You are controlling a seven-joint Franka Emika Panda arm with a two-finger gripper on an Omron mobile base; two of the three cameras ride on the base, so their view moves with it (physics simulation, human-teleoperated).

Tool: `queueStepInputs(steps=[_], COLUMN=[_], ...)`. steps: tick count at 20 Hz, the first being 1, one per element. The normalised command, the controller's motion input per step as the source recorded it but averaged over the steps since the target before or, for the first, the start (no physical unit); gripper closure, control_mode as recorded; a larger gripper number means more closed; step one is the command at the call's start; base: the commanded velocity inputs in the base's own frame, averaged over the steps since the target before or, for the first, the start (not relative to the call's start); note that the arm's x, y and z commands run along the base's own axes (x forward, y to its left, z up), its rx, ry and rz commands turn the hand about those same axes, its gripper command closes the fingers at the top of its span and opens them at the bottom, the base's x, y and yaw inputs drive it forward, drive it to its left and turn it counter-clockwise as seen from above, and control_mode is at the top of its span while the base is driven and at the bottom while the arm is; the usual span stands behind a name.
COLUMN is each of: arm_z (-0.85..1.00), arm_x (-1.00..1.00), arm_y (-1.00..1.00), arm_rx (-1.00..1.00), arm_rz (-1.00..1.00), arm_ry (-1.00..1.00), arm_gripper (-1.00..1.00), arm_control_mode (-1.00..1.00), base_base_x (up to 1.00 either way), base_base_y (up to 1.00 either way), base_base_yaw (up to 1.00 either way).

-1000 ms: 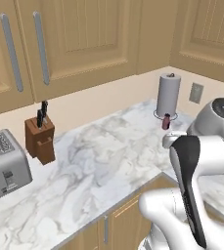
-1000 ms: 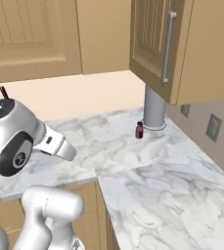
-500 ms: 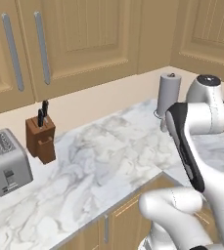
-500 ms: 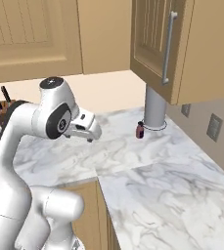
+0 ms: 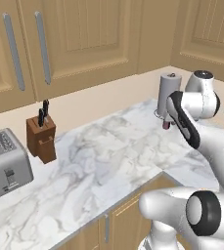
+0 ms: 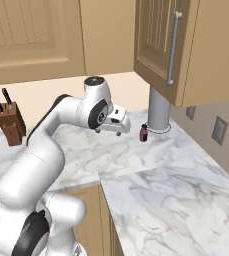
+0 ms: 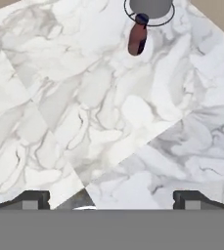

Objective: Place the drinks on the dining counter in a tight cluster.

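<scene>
While you look: the arm reaches over the marble counter (image 6: 151, 185), not over the dining counter.
Bottle: the small red bottle (image 7: 137, 37) stands up straight, just beside the base of the grey roll holder (image 6: 159, 111), near the back wall.
Same bottle, side view: you can see it as a small dark red shape (image 6: 143, 133) by the grey post.
Gripper: the gripper (image 6: 117, 123) hangs above the marble, apart from the bottle, pointing its way.
Jaws: wide open, with nothing between them.
How it will feel: the bottle is likely light, hard and smooth, so it may slip or tip if you bump it.
Where to hold: take it around the middle of the body, below the dark cap, one finger on each side.
Watch out: the grey post is very close behind, so you have little room there.
Not sure: the bottle looks tiny here, so I cannot tell if it touches the post.
Far side: a knife block (image 5: 41, 137) and toaster (image 5: 4, 164) sit well apart from it.
</scene>
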Motion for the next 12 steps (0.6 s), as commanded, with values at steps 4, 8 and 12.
queueStepInputs(steps=[4,8,12], arm_z=[-0.4,-0.23,-0.01], arm_x=[1.0,0.93,0.65], arm_y=[-0.46,-0.18,-0.08], arm_rx=[0.0,0.0,0.0], arm_rz=[0.01,0.02,0.0], arm_ry=[0.0,-0.02,0.0], arm_gripper=[-1.0,-1.0,-1.0], arm_control_mode=[-1.0,-1.0,-1.0], base_base_x=[0.0,0.0,0.0], base_base_y=[0.0,0.0,0.0], base_base_yaw=[0.0,0.0,0.0])
